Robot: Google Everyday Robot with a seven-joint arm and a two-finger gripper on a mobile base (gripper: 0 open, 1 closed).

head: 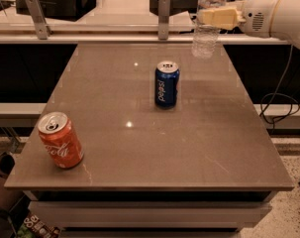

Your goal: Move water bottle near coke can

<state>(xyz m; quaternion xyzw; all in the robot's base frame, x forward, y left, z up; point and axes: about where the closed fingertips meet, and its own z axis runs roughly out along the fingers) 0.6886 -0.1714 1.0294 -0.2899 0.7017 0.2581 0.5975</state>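
The water bottle [207,31] is clear and ribbed, held upright in the air above the table's far right edge. Its cap is cut off by the top of the view. My gripper [212,17] reaches in from the right on a white arm and is shut on the bottle's upper body with tan fingers [220,18]. The coke can [60,140] is red-orange with white script and stands upright at the table's near left corner, far from the bottle.
A blue Pepsi can [167,84] stands upright near the table's middle, between the bottle and the coke can. The grey table [199,143] has a rail with two metal posts [163,15] behind it. A black cable [280,100] hangs at the right.
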